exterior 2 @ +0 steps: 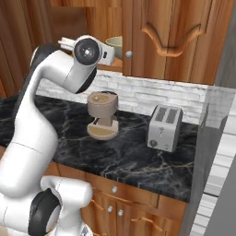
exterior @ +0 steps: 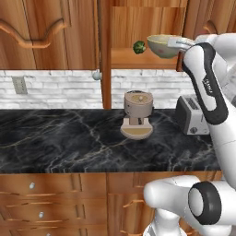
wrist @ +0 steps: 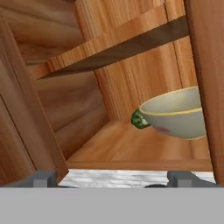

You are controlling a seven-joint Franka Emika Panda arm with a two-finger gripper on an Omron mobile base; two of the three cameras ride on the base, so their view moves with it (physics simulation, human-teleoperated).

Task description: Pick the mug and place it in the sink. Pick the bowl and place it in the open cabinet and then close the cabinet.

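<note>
Cabinet [exterior: 138, 60] shelf: bowl [exterior: 162, 46], broccoli at its 9 o'clock. Counter [exterior: 60, 138]: coffee maker [exterior: 137, 114], toaster [exterior: 191, 115] at 3 o'clock.

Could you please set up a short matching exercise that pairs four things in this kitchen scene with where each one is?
Things:
1. bowl
2. toaster
3. coffee machine
4. broccoli

Places:
A. on the counter, against the wall to the right of the coffee machine
B. on the cabinet floor, beside the bowl
C. inside the open cabinet, wide and pale with a cream rim
D. on the black marble counter, below the open cabinet

Pairs: 1-C, 2-A, 3-D, 4-B
</note>
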